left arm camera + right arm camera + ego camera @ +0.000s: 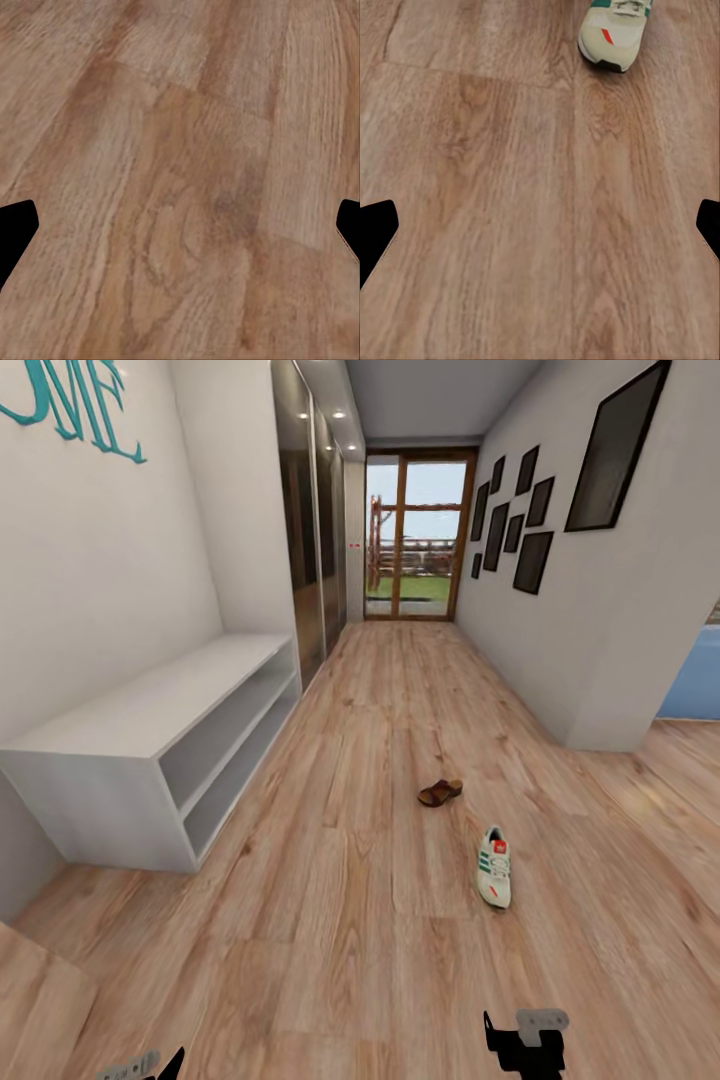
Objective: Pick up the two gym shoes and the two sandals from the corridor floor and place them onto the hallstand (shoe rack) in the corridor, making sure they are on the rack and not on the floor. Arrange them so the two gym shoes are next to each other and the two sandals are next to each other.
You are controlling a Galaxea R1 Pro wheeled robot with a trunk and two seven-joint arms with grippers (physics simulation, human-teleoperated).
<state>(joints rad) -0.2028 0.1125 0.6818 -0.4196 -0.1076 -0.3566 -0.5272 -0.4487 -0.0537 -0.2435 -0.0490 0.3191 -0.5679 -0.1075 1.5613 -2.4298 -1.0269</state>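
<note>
On the floor [350, 920] at one o'clock lies a sneaker [494, 867], sandal [440, 792] beyond it; your right claw [522, 1032] gapes wide, empty; roll closer, then descend squarely over it.

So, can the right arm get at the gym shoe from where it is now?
Probably yes: the right gripper is open and faces the gym shoe across bare corridor floor, with nothing between. It may still need to move closer.
</note>
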